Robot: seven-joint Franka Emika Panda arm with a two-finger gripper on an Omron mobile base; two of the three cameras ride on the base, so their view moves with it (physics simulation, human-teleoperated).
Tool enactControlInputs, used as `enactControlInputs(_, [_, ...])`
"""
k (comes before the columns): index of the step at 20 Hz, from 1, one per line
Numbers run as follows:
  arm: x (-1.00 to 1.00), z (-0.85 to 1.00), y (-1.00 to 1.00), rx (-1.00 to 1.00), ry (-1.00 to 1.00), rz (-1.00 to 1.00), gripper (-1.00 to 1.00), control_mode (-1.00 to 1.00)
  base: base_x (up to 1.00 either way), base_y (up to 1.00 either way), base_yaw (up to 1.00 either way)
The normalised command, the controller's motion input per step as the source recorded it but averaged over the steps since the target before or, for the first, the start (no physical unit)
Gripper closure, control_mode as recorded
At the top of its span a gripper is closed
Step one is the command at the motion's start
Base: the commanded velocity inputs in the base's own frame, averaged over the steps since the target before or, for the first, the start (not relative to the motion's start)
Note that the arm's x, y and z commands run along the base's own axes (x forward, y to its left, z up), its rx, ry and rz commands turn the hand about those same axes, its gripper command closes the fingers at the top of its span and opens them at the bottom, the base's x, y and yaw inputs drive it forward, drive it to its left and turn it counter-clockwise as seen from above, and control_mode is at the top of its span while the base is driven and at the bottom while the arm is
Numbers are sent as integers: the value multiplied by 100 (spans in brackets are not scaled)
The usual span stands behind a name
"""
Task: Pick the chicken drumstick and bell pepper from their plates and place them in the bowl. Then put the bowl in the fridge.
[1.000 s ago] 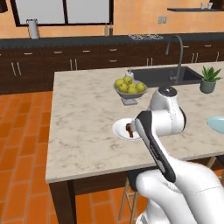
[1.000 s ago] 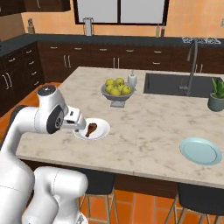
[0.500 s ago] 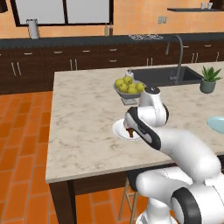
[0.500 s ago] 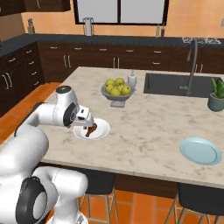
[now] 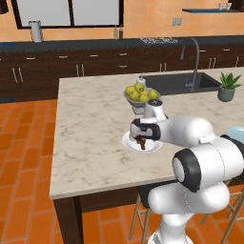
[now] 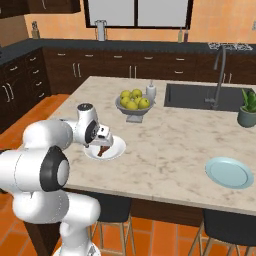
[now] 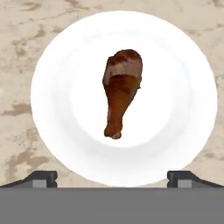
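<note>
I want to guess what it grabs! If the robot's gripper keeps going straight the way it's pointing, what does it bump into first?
Most likely the chicken drumstick, lying on the white plate right ahead of the open gripper. How far off is hard to judge.

Kitchen w/ marble island (image 5: pixel 90 119), sink (image 6: pixel 200 95), dark cabinets (image 5: pixel 95 66).
</note>
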Motion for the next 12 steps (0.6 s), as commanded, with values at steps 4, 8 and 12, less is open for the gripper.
enactControlInputs(4, [45, -35, 0, 0, 3, 0, -100, -100, 0, 0, 0])
enactControlInputs(8, [23, -41, 0, 0, 7, 0, -100, -100, 0, 0, 0])
enactControlInputs(12, [22, -42, 0, 0, 7, 0, -100, -100, 0, 0, 0])
